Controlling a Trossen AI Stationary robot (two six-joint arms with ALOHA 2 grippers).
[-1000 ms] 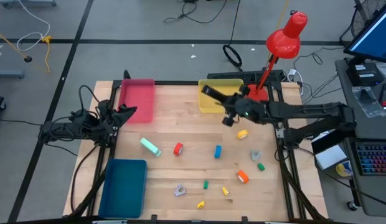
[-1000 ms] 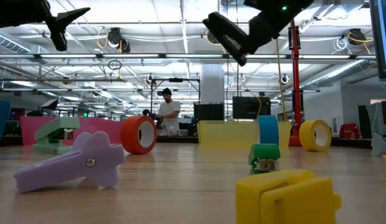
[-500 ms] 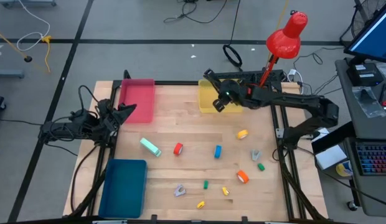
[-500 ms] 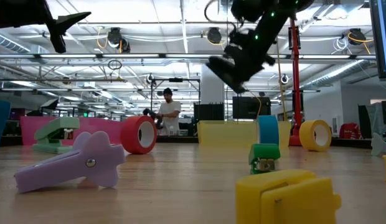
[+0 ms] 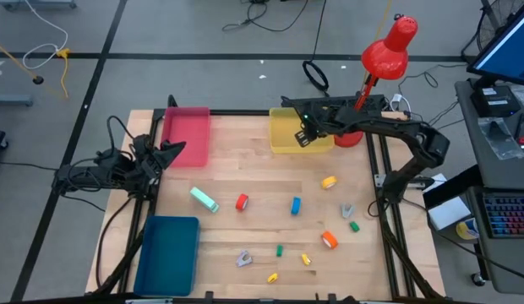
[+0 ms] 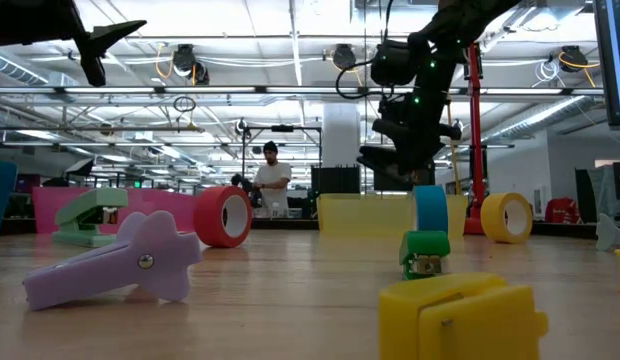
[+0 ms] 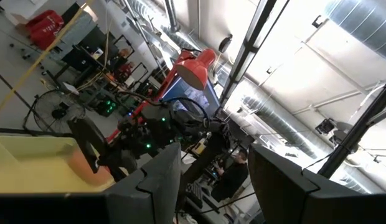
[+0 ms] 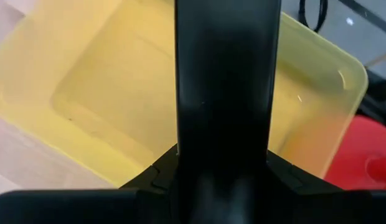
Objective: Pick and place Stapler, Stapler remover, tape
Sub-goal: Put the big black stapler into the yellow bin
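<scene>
The right gripper hangs over the yellow bin, clamped on a black stapler that points down into it. The left gripper waits beside the pink bin, its fingers partly apart and holding nothing. On the desk in front of the yellow bin lie the red tape, blue tape, yellow tape, orange tape and a green stapler. A purple remover lies nearer the desk's front edge.
</scene>
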